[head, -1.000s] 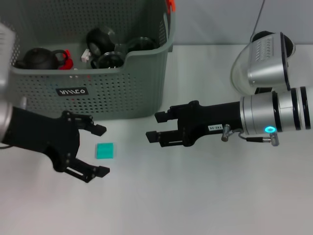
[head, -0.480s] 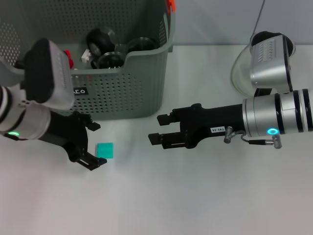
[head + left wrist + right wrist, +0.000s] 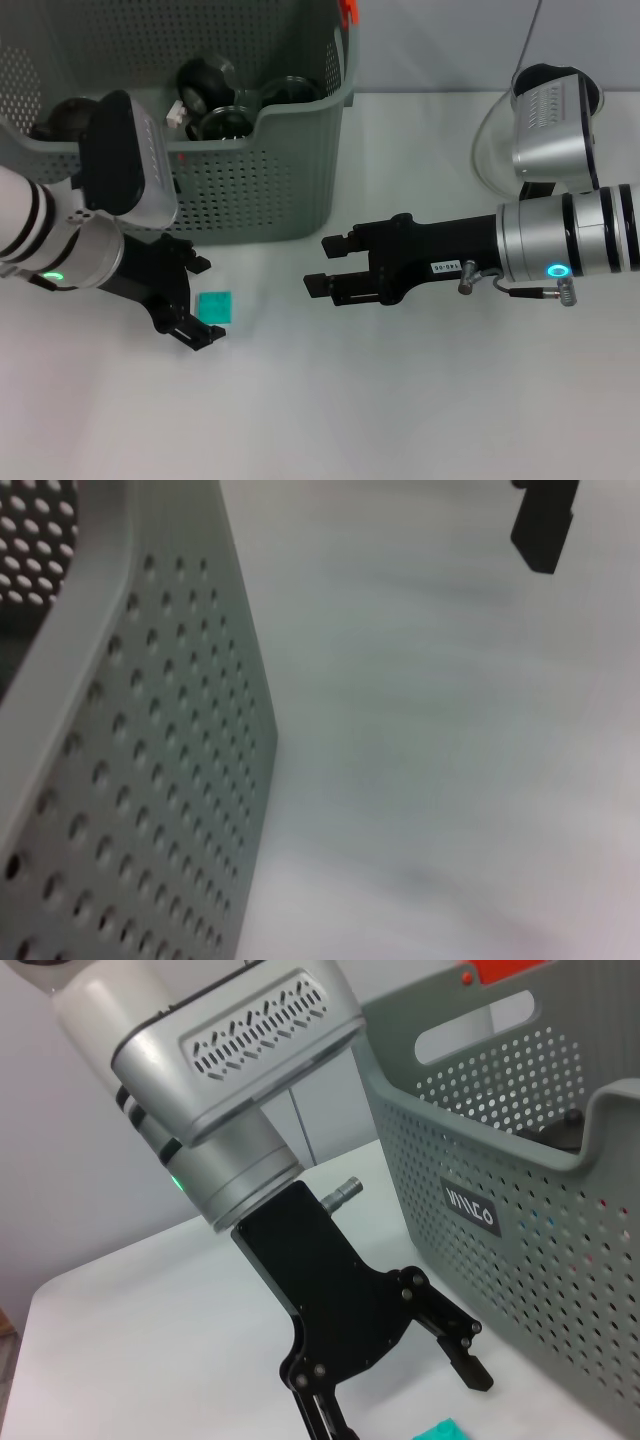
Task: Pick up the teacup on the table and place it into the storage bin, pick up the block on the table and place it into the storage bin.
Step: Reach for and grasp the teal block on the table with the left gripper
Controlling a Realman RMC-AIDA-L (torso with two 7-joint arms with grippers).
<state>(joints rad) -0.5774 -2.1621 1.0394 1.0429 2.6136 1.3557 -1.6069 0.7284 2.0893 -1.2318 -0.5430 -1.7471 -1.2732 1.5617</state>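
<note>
Surface: white table (image 3: 400, 400), plain and matte, with the storage bin standing at its far left.
Storage bin: large grey-green plastic basket (image 3: 270, 190) with perforated walls, a black label with white lettering on its front wall and an orange tab at its rim; the right wrist view shows the same label (image 3: 470, 1210) and a cut-out handle.
Bin contents: dark round teaware (image 3: 215, 95) lies inside; a teacup cannot be told apart from the rest.
Block: small flat teal square (image 3: 213, 306), lying on the table just in front of the bin's front wall.
Left gripper: black, fingers spread apart (image 3: 195, 300), low over the table in front of the bin, with the block lying at the mouth of the gap between the fingertips; whether a finger touches the block cannot be told.
Right gripper: black, fingers parted and holding nothing (image 3: 322, 263), level above the table to the right of the bin, pointing toward the block and well apart from it.
Left wrist view: only the bin's perforated wall (image 3: 150, 810) and bare table, with a dark finger tip at the picture's edge.
Change: since a second ago the left arm has swung in nearer the bin, its silver wrist housing now covering part of the front wall and label, and the fingers are still spread apart, with the block at the mouth of the gap; block and right gripper have barely moved.
</note>
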